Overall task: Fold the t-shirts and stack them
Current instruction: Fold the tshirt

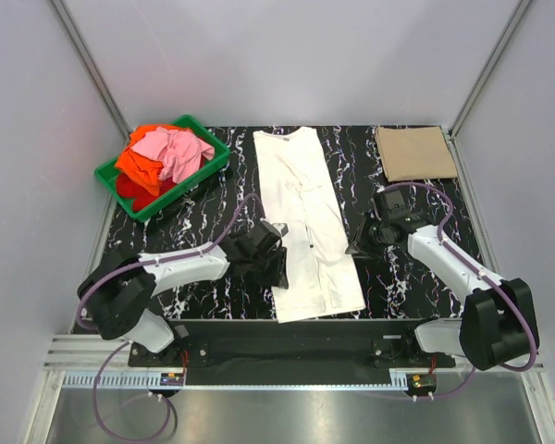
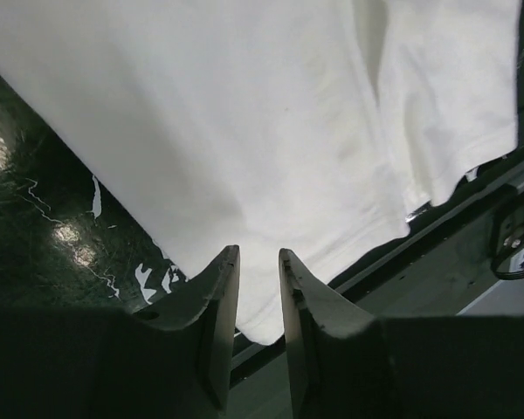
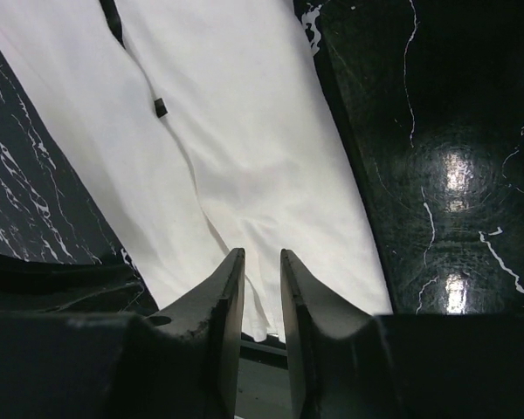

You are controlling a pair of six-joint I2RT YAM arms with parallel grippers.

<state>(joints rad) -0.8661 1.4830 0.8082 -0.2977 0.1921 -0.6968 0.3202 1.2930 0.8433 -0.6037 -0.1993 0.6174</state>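
Our left claw (image 2: 258, 251) and right claw (image 3: 262, 253) hang narrowly parted, pinching nothing, at either side of the white tee (image 1: 305, 222) lying flat on the tabletop (image 1: 361, 157), placed, we think, to take its edges for folding.

The white tee (image 1: 310, 222) is laid flat at the table's centre, folded lengthwise into a long strip running from 12 to 6 o'clock, its near end skewed slightly toward 5. Small black marks (image 3: 160, 107) are seen on it. The tan tee (image 1: 414, 153) is folded into a neat rectangle at 2 o'clock. The pink tee (image 1: 176, 153), orange tee (image 1: 134, 162) and red tee (image 1: 129, 190) are heaped, crumpled, in the crate (image 1: 213, 139) at 10 o'clock, pink uppermost, red lowest.
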